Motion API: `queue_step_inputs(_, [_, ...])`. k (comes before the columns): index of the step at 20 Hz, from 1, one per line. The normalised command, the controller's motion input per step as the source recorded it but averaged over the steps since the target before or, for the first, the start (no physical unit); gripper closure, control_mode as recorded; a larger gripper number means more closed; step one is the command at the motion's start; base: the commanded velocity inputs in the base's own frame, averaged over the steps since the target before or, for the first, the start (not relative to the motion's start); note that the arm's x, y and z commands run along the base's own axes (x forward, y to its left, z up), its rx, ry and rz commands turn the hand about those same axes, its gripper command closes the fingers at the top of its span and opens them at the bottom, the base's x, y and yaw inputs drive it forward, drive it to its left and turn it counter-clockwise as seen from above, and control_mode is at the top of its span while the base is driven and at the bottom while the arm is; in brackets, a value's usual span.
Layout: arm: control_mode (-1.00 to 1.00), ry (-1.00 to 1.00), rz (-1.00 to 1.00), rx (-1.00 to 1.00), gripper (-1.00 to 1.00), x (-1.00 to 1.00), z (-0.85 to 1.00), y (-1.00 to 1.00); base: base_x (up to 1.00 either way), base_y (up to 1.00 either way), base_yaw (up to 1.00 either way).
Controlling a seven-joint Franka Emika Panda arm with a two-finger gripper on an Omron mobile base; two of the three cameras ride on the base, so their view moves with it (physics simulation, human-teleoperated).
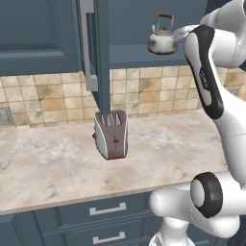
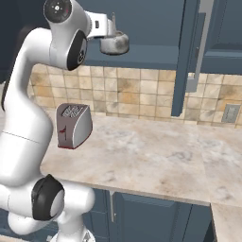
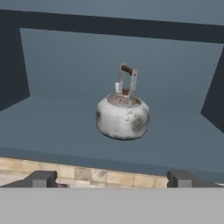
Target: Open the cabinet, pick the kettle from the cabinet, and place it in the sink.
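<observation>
Hand view: my jaws (image 3: pixel 112 178) stand wide apart and hold nothing, their two dark tips low on either side, short of the cabinet's shelf edge. Straight ahead of them the kettle (image 3: pixel 123 115) sits upright on the floor of the open cabinet (image 3: pixel 52 127), handle arched up, clear of the cabinet's walls and apart from my tips.

In the left base view the kettle (image 1: pixel 161 40) rests on that cabinet shelf, and my white arm reaches up toward it from the right. The cabinet door (image 1: pixel 102 57) hangs open edge-on, left of the kettle, its silver bar handle (image 1: pixel 88 45) facing left. Below the kettle and left, under the door, a silver toaster (image 1: pixel 111 134) stands on the marble desk (image 1: pixel 53 163), near the tiled wall.
</observation>
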Motion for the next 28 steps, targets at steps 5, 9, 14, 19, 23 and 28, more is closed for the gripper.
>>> queue_step_inputs(5, [-1.00, 0.00, 0.00, -0.02, -1.00, 0.15, 0.09, 0.00, 0.00, 0.00, 0.00])
queue_step_inputs(9, [-1.00, 0.08, 0.00, 0.00, -1.00, 0.25, 0.11, -0.01, 0.00, 0.00, 0.00])
queue_step_inputs(14, [-1.00, 0.18, 0.00, 0.00, -1.00, 0.32, 0.05, 0.00, 0.00, 0.00, 0.00])
queue_step_inputs(19, [-1.00, 0.06, 0.00, 0.00, -1.00, 0.31, 0.00, 0.00, 0.00, 0.00, 0.00])
queue_step_inputs(23, [-1.00, 0.00, 0.00, 0.00, -1.00, 0.25, 0.00, 0.00, 0.00, 0.00, 0.00])
queue_step_inputs(28, [-1.00, 0.00, 0.00, 0.00, -1.00, 0.19, 0.00, -0.01, 0.00, 0.00, 0.00])
